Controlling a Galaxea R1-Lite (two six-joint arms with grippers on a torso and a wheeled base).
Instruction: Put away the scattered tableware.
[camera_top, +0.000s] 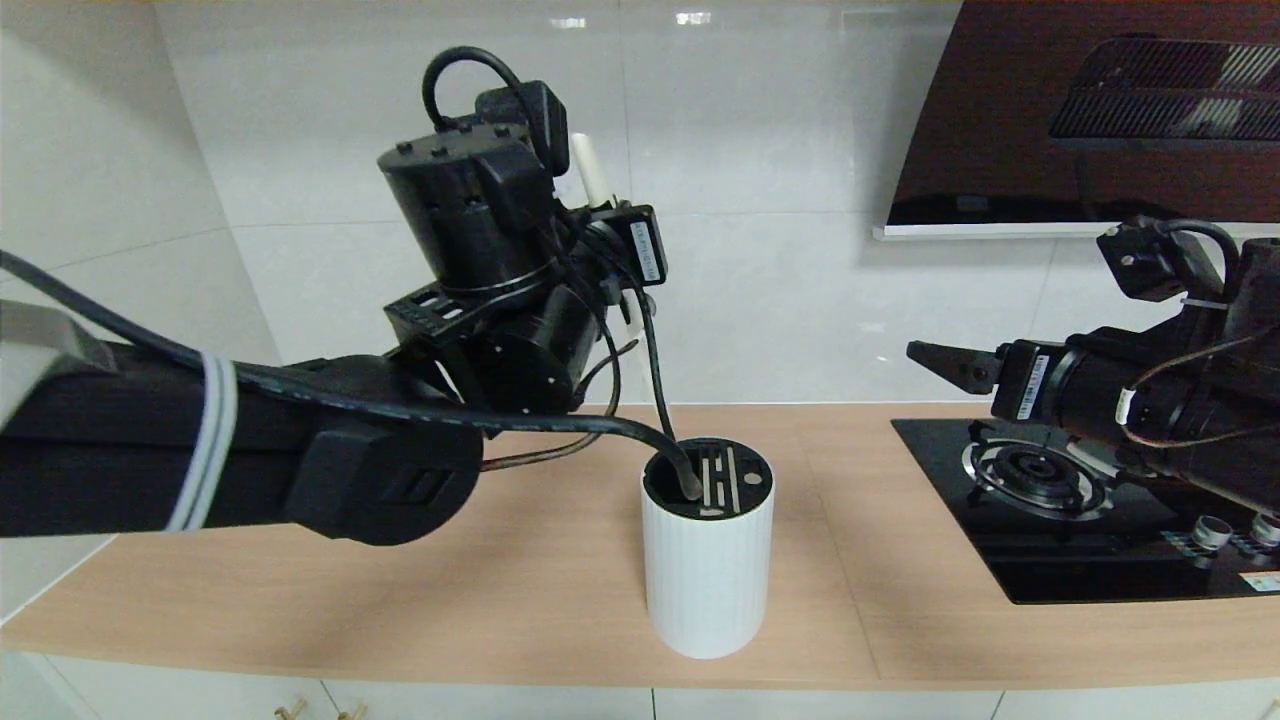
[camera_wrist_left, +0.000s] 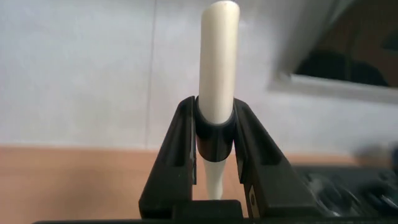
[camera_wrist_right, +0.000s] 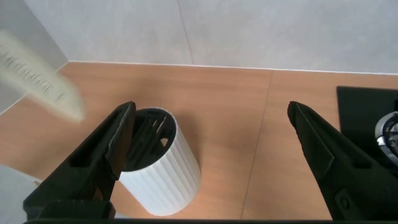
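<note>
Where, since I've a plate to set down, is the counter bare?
Bare counter lies between the white holder and the stove, and left of the holder, beneath the left arm. It is crowded above the holder, where the left gripper clamps a cream utensil handle. The open right gripper hangs by the stove's left edge.

Right before me runs the pale wooden table (camera_top: 500, 560). Sunk into the table at its right end, there's a black glass hob (camera_top: 1080, 570), with a round burner ring (camera_top: 1030, 470) on it and silver knobs (camera_top: 1212, 532) toward the table's front edge. Behind the table rises a wall (camera_top: 780, 200) of big glossy white tiles. High over the table's right end hangs a dark range hood (camera_top: 1000, 120). Under the table's front edge, far left, two small brass handles (camera_top: 290, 711) on white cabinet fronts.
</note>
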